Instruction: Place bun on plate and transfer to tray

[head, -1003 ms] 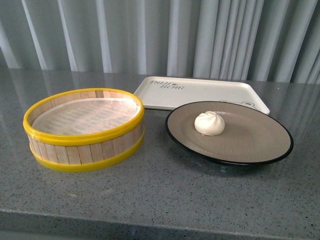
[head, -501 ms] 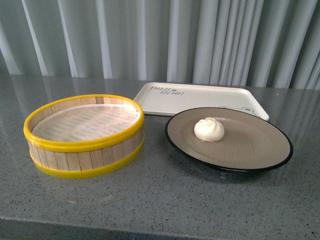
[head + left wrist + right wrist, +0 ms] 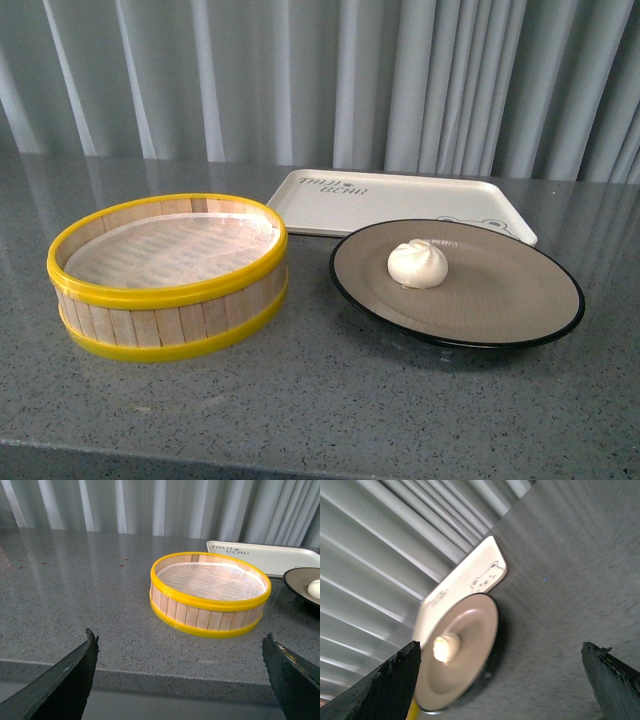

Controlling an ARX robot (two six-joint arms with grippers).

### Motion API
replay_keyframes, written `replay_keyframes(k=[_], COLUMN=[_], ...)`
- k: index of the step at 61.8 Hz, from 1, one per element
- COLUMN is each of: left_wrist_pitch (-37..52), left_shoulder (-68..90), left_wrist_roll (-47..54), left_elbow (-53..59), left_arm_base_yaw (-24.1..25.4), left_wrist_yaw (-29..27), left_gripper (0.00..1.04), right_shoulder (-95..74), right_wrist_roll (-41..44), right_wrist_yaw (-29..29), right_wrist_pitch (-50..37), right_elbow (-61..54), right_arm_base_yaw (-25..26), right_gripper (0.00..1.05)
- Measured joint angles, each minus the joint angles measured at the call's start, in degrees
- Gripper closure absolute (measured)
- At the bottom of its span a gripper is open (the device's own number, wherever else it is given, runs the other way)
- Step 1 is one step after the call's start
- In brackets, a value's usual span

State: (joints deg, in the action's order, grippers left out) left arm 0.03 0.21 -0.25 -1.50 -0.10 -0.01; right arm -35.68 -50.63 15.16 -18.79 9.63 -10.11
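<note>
The white pleated bun (image 3: 418,263) rests on the taupe plate (image 3: 520,295) with the black rim, a little left of the plate's middle. Right behind the plate lies the cream tray (image 3: 400,195) with dark lettering. No arm shows in the front view. My left gripper (image 3: 179,636) is open and holds nothing, hanging over the table's near edge in front of the steamer basket; the plate (image 3: 300,580) and bun (image 3: 315,588) are far off at the side. My right gripper (image 3: 500,645) is open and empty, apart from the plate (image 3: 470,645), bun (image 3: 445,647) and tray (image 3: 470,587). That view is blurred.
A yellow-rimmed wooden steamer basket (image 3: 165,275) with a white liner stands left of the plate, close to its rim; it also shows as the basket (image 3: 210,600) ahead of the left gripper. Grey speckled tabletop (image 3: 320,400) runs to a front edge. Pleated curtains hang behind.
Everything in the front view sits slightly lower in the picture than before. Bun, plate, tray and basket keep their places relative to each other.
</note>
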Motion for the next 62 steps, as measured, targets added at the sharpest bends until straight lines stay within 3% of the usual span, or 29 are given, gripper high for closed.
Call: replay_keyframes(k=[10, 18, 26, 40, 62], left_wrist_pitch=[0.0, 0.0, 0.0, 0.0, 0.0], left_shoulder=[0.0, 0.0, 0.0, 0.0, 0.0], left_wrist_roll=[0.0, 0.0, 0.0, 0.0, 0.0], left_elbow=[0.0, 0.0, 0.0, 0.0, 0.0], left_arm_base_yaw=[0.0, 0.0, 0.0, 0.0, 0.0], left_wrist_yaw=[0.0, -0.02, 0.0, 0.0, 0.0], left_gripper=[0.07, 0.07, 0.07, 0.07, 0.07], right_shoulder=[-18.25, -25.66, -29.73, -37.44, -46.18], right_wrist_roll=[-19.43, -26.47, -29.92, -34.21, -35.82], right_wrist_yaw=[-0.63, -0.28, -1.92, -7.32, -10.62], right_wrist_pitch=[-7.87, -7.91, -8.0, -8.48, -11.91], right_elbow=[5.07, 7.58, 10.19, 13.59, 17.27], right_arm_base_yaw=[-4.85, -9.07, -10.6, -7.93, -6.25], right_gripper=[0.08, 0.08, 0.08, 0.08, 0.08])
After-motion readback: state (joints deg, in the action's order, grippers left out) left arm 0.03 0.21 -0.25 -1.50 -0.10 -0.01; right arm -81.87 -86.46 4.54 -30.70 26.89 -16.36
